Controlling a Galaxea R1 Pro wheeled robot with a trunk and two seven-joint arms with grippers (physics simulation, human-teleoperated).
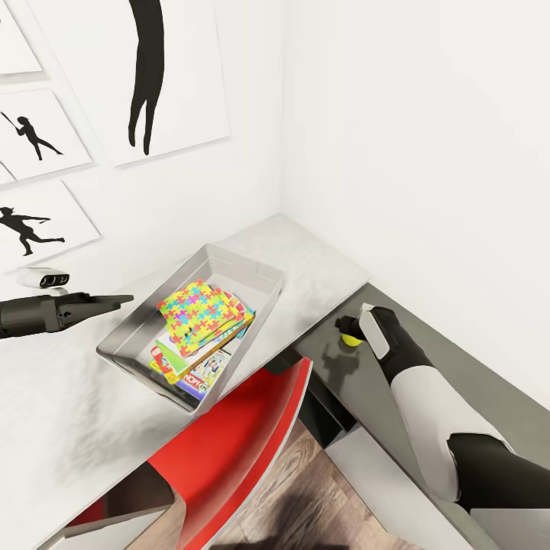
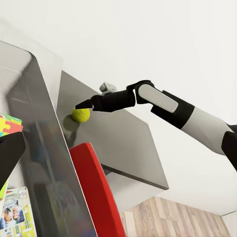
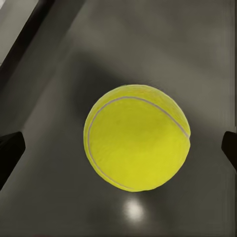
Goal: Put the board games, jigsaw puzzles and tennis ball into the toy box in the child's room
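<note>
Head view, with both wrist views. The step in hand appears to be the pickup of the tennis ball (image 1: pixel 351 339), probably the last toy outside the toy box (image 1: pixel 263 273). The ball rests on the dark grey lower section of the desk (image 1: pixel 321 260), at about four o'clock from the box and well apart from it. The right gripper (image 1: pixel 346 330) is at the ball; in the right wrist view the ball (image 3: pixel 137 137) lies between the two fingertips (image 3: pixel 10 153), which stand wide apart and clear of it on either side, so nothing is held yet. The left gripper (image 1: pixel 114 301) hovers at about nine o'clock from the box, above the pale desk top; whether its jaws are parted cannot be told, and no object is seen in it.

The next move, as judged, calls for closing on the ball, lifting it, carrying it toward ten o'clock over the near rim, and releasing it inside.

Count: one tennis ball; one toy box; in the box, one jigsaw puzzle (image 1: pixel 200 313) clearly on top, a second not separable; board games (image 1: pixel 200 372) stacked beneath, two or three edges showing, exact number uncertain. One red chair (image 1: pixel 237 435) stands under the desk.
</note>
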